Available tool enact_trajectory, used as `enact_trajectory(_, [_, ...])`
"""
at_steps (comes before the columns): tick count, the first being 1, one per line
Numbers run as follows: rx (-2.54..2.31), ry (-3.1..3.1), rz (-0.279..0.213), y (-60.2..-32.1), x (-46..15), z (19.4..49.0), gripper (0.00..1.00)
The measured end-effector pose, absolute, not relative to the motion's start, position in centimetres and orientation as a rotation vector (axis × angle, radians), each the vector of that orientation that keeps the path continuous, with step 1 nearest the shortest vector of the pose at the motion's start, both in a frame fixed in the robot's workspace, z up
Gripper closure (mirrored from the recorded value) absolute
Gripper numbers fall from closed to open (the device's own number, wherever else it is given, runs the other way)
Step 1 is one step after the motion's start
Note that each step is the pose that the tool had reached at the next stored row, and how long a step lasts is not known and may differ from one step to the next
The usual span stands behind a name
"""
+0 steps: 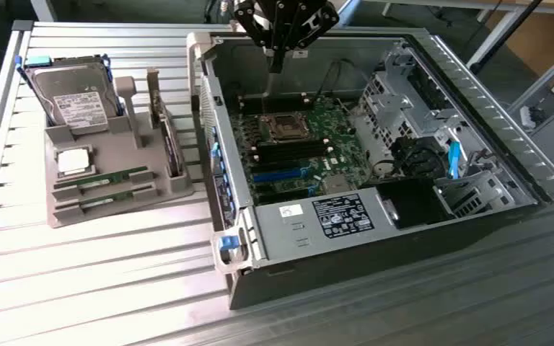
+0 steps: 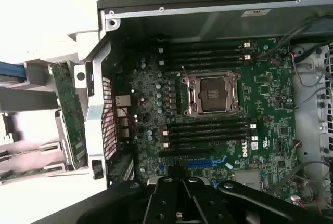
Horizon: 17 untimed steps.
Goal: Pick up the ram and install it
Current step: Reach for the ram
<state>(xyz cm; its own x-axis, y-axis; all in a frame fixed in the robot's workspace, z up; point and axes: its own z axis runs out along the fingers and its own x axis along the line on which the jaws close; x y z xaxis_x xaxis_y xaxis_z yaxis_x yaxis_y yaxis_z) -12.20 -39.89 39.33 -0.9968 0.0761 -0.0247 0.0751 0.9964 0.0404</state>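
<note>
Two ram sticks lie in slots of the grey parts tray at the exterior view's left, thin green boards with small chips. My gripper hangs over the far end of the open computer case, well away from the tray, fingers shut with nothing between them. In the wrist view the gripper looks down on the green motherboard, with its empty CPU socket and black memory slots on both sides of it. A ram stick in the tray shows faintly at the edge.
The tray also holds a silver hard drive, a square CPU chip and a green board standing on edge. Drive cages and cables fill the case's right side. The case walls rise between tray and motherboard.
</note>
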Motion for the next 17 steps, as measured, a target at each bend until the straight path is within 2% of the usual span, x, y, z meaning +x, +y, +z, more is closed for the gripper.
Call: enact_trajectory(17, [0.118,3.112,0.061,-39.9,-14.1,39.3,0.91])
